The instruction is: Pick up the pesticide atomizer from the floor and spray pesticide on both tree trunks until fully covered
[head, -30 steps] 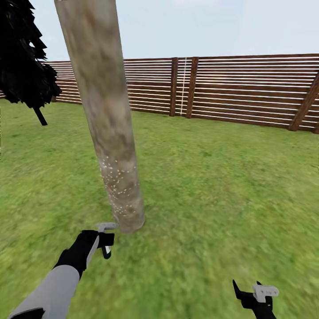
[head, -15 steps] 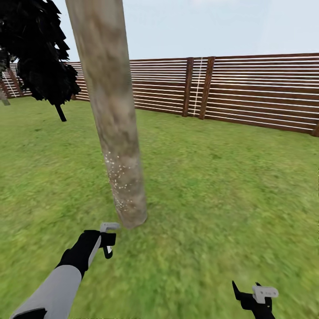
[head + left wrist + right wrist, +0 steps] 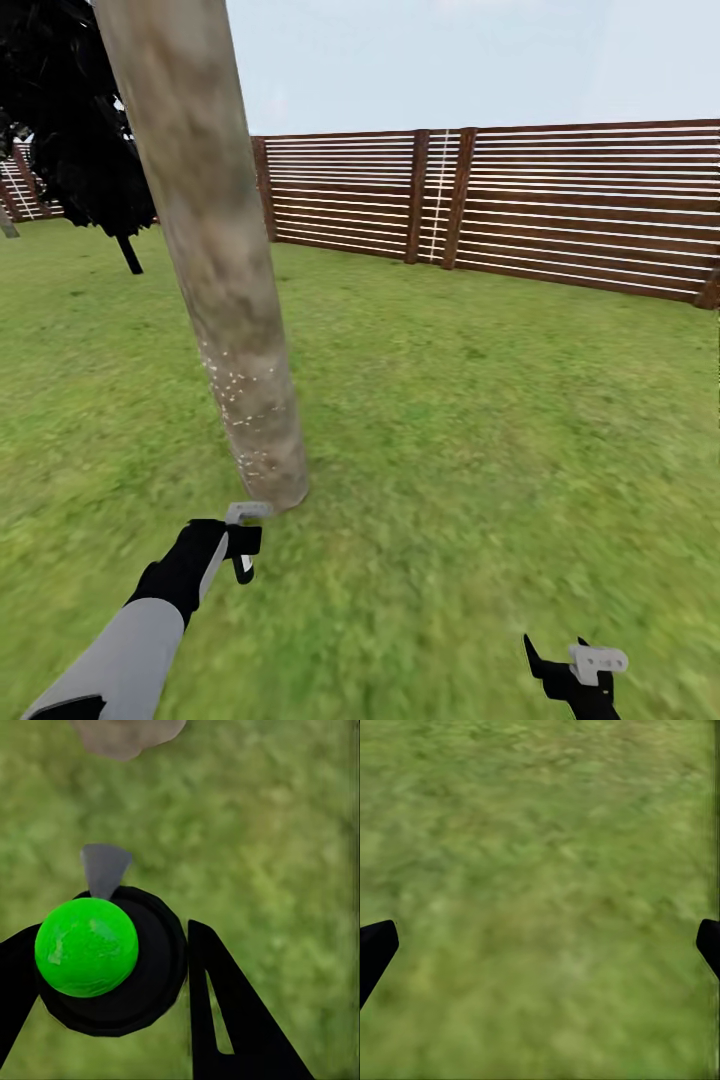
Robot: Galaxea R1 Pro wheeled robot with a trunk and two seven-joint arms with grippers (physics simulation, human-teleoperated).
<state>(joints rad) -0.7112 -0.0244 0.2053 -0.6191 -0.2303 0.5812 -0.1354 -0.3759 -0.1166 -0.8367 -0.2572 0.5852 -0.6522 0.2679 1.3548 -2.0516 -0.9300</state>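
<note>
Lawn (image 3: 480,400): a wide green lawn fills the ground from near to far, in the garden.
Fence (image 3: 560,205): a brown horizontal-slat wooden fence runs along the far side, from behind the trunk to the far right, under a pale sky.
Tree trunk (image 3: 215,280): a thick column of mottled grey-brown bark stands left of centre, leaning slightly in the head view, its base near the left gripper. Small white specks dot its lower part. In the left wrist view its base (image 3: 127,733) shows at the frame edge, beyond the atomizer.
Second tree (image 3: 75,130): dark, jagged foliage on a thin dark stem, far left, near the fence.
Left arm (image 3: 130,630): a grey forearm with a black wrist reaches forward from the near left.
Left gripper (image 3: 240,540): clamped on the pesticide atomizer, just short of the trunk's base.
Pesticide atomizer (image 3: 97,949): held between the left gripper's black fingers (image 3: 225,1020), a bright green rounded top on a black round body, with a grey nozzle pointing toward the trunk.
Right gripper (image 3: 575,670): near right, low over the grass, well apart from the trunk; its finger tips (image 3: 375,945) stand wide apart with nothing between them but grass.
</note>
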